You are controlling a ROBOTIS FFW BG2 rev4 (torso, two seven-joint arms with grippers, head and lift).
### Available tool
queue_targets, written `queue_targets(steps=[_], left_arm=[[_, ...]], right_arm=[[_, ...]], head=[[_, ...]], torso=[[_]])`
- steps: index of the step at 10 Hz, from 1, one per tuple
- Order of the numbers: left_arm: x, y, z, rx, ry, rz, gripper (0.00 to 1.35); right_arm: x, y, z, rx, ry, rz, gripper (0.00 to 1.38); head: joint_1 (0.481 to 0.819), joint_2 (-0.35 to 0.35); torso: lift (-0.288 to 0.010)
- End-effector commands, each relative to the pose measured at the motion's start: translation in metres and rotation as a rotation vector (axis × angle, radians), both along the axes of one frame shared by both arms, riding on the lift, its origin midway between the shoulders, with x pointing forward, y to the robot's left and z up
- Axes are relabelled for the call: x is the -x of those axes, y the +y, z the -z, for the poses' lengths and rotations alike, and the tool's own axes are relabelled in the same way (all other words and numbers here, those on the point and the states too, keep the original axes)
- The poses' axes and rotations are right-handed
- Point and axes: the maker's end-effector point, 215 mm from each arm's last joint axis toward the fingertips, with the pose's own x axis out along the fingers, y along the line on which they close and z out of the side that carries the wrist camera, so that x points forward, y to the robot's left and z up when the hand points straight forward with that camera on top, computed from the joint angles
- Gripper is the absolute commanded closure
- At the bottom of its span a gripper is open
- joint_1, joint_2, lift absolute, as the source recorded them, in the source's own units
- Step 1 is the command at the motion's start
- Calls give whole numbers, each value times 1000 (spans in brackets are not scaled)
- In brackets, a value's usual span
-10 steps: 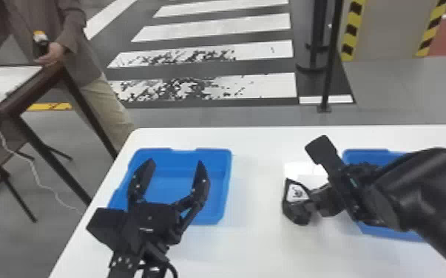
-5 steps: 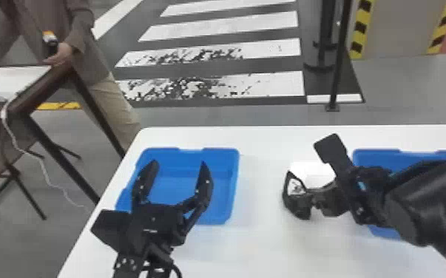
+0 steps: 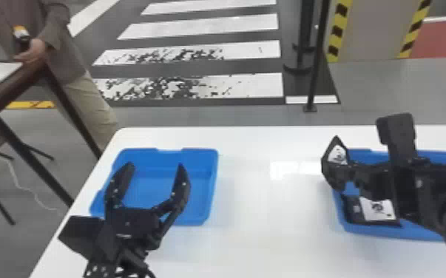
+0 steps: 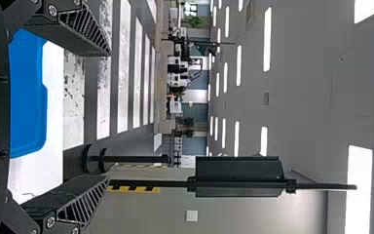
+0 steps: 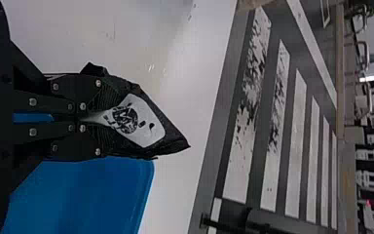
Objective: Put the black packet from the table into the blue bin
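Black and with fingers spread wide, left gripper (image 3: 155,166) at the near side of the left bin (image 3: 199,157), toward the table's (image 3: 247,221) left edge. Inside the right bin (image 3: 410,236), by its near left corner, a black packet (image 3: 375,210) lying down. Farther off, around that bin's far left corner, right gripper (image 3: 347,175), fingers pressed together on a second black packet (image 5: 141,122), tilted; whether over bin or table, cannot tell. Beyond the table's far edge, dark post (image 3: 318,55) and white floor stripes (image 3: 255,85).
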Motion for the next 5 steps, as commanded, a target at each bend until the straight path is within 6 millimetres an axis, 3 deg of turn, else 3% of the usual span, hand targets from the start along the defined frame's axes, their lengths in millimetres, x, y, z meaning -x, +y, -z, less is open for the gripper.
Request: queue_targets(steps=[1,2,3,4,5], left_arm=[[0,2,0,-1,1,-4,128],[1,1,0,0,-1,-2,128],[0,-1,-1,2,-3,1,128],[-1,-3,-2,3,-5,7,125],[-1,-3,-3,3,-8,7,124]], right_arm=[[19,-69,2,57,20,139,1105],[23,-87,14,63,55,174,1082],[24,-98,22,86,81,186,763],[22,-99,21,93,71,181,272],[17,-93,14,78,33,160,-2]], head=[[695,120],[695,56],[695,14],[695,0],[695,-17]], torso=[[-110],[-110],[-110],[-110],[-110]])
